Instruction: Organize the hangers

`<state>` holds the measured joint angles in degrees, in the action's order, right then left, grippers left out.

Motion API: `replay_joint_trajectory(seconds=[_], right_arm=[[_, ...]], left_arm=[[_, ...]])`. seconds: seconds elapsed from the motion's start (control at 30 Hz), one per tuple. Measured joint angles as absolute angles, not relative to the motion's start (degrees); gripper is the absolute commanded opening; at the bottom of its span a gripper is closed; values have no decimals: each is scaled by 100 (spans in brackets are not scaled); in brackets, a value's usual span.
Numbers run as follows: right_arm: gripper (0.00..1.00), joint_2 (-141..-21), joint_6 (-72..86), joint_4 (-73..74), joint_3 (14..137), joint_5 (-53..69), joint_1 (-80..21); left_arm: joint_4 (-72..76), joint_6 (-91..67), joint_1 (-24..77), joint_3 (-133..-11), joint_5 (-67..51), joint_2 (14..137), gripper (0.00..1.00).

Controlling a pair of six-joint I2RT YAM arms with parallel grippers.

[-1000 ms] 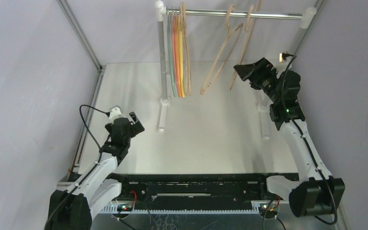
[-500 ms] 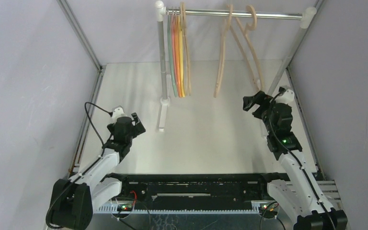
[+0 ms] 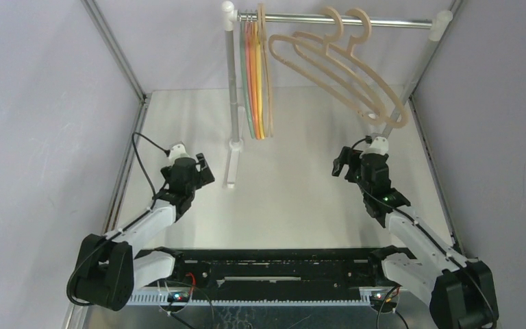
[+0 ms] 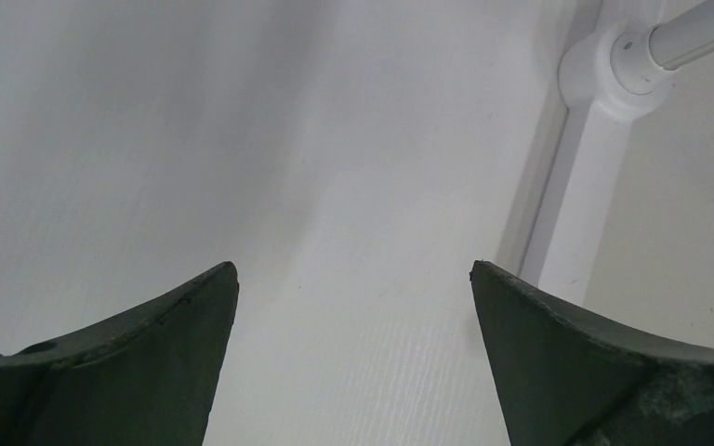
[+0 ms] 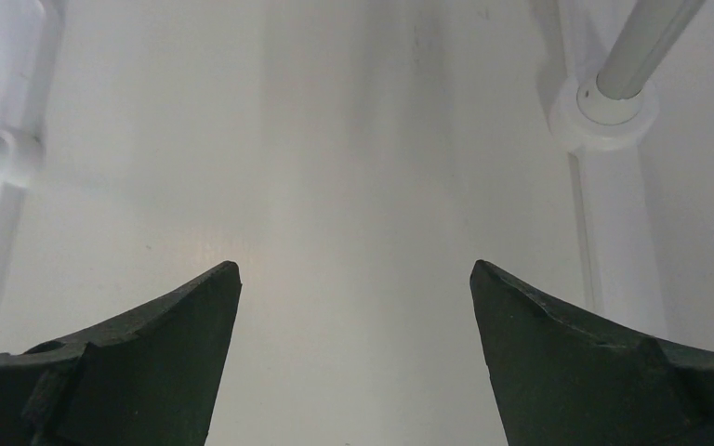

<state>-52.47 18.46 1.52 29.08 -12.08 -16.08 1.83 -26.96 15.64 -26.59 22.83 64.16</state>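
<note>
Both arms sit low over the table (image 3: pixel 294 205), well apart from each other and from the hangers.

L gripper (image 3: pixel 203 173): jaws spread wide, nothing btwn them. Its wrist cam shows only bare white tabletop plus a white post foot (image 4: pixel 614 65) off to the upper right.

R gripper (image 3: pixel 341 163): jaws also spread wide and empty. Its wrist cam shows tabletop w/ another post foot (image 5: pixel 604 111) at upper right and a white fitting at far left.

All hangers are hooked on the silver rail (image 3: pixel 390 22) at the back, none on the table. Thin coloured hangers (image 3: pixel 255 89) (orange, yellow, pale green; pink hard to pick out) are bunched tight at the rail's left end, just beside the left post, hanging edge-on to the top cam. One thick beige hanger (image 3: pixel 267 68) hangs touching or nearly touching that bunch on its right. Two more thick beige hangers (image 3: pixel 329 46) sit near mid-rail, hooks side by side, bodies overlapping and tilted, seen broadside w/ the low end toward the right post. Neither gripper touches any of them.
</note>
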Motion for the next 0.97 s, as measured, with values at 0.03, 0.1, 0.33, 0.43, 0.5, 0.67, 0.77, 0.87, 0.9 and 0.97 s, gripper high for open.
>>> replay_joint_trajectory(seconds=[0.03,0.1,0.33,0.43,0.5,0.67,0.77,0.87,0.9,0.97], right_arm=[[100,-5341,1802,110,2908,-1260,-1660],[100,-5581,1682,45,2908,-1413,-1802],[100,-5782,1540,-108,2908,-1682,-1916],[100,-5830,1520,-174,2908,-1756,-1933],[100,-5872,1509,-193,2908,-1793,-1955],[100,-5922,1468,-196,2908,-1881,-2025],[100,-5937,1452,-196,2908,-1942,-2038],[100,-5955,1439,-202,2908,-1979,-2047],[100,-5975,1439,-215,2908,-1990,-2051],[100,-6025,1439,-246,2908,-2010,-2062]], left_arm=[[213,-2683,1570,-2676,2276,6447,99],[274,-2641,1599,-2681,2276,6482,99],[362,-2541,1697,-2681,2276,6646,99],[392,-2517,1730,-2681,2283,6648,100],[397,-2493,1747,-2681,2296,6646,100],[414,-2451,1752,-2681,2349,6626,99],[427,-2438,1758,-2681,2375,6624,100],[438,-2436,1774,-2681,2386,6622,99],[447,-2436,1778,-2681,2386,6622,99],[462,-2436,1787,-2681,2388,6619,100]])
